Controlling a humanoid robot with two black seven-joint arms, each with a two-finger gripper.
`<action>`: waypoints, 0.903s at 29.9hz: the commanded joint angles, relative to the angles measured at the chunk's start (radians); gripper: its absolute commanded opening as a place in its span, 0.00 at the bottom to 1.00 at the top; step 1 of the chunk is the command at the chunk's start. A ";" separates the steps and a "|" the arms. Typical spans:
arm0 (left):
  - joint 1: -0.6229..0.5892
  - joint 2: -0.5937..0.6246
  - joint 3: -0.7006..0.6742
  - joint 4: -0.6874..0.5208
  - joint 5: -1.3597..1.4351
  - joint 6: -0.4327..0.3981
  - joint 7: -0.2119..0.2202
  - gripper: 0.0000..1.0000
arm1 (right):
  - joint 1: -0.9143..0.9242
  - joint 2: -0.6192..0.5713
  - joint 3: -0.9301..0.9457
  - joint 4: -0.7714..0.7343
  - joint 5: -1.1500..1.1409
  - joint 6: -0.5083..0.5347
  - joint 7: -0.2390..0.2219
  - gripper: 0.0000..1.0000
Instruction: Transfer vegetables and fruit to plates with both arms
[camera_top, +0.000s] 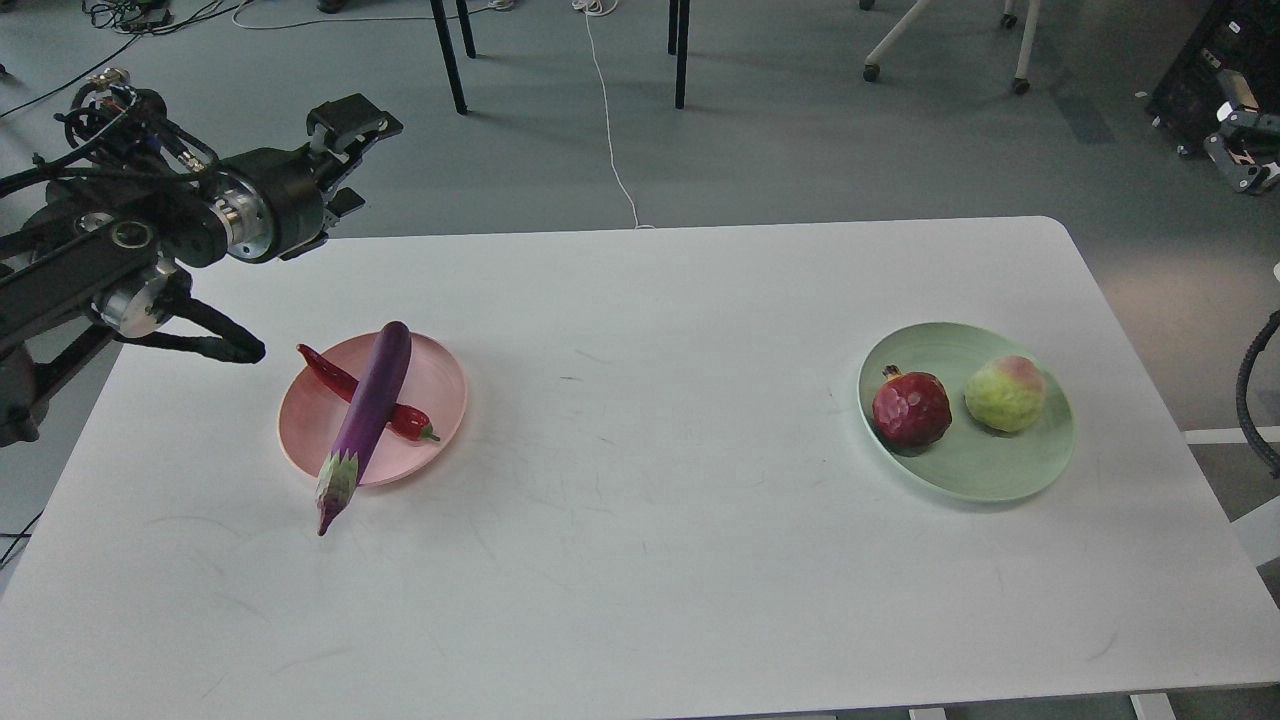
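The purple eggplant lies slantwise across the pink plate, on top of the red chili pepper. Its cap end overhangs the plate's front rim. The pomegranate and the yellow-green fruit sit side by side on the mint green plate at the right. My left gripper is open and empty, raised above the table's back left edge, well clear of the pink plate. My right gripper is high at the far right edge, partly cut off, away from the green plate.
The white table has a rounded back right corner. A black cable loop of my left arm hangs just left of the pink plate. Chair legs and a white cord are on the floor behind the table.
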 joint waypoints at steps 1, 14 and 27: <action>0.048 -0.064 -0.051 0.044 -0.057 0.051 -0.210 0.98 | 0.002 0.030 0.034 -0.008 0.005 -0.037 -0.003 0.99; 0.092 -0.279 -0.206 0.480 -0.640 -0.280 -0.368 0.97 | -0.001 0.224 0.099 -0.095 0.111 -0.032 -0.072 0.99; 0.254 -0.261 -0.380 0.490 -0.723 -0.493 -0.365 0.98 | -0.016 0.297 0.099 -0.100 0.199 0.018 -0.115 0.99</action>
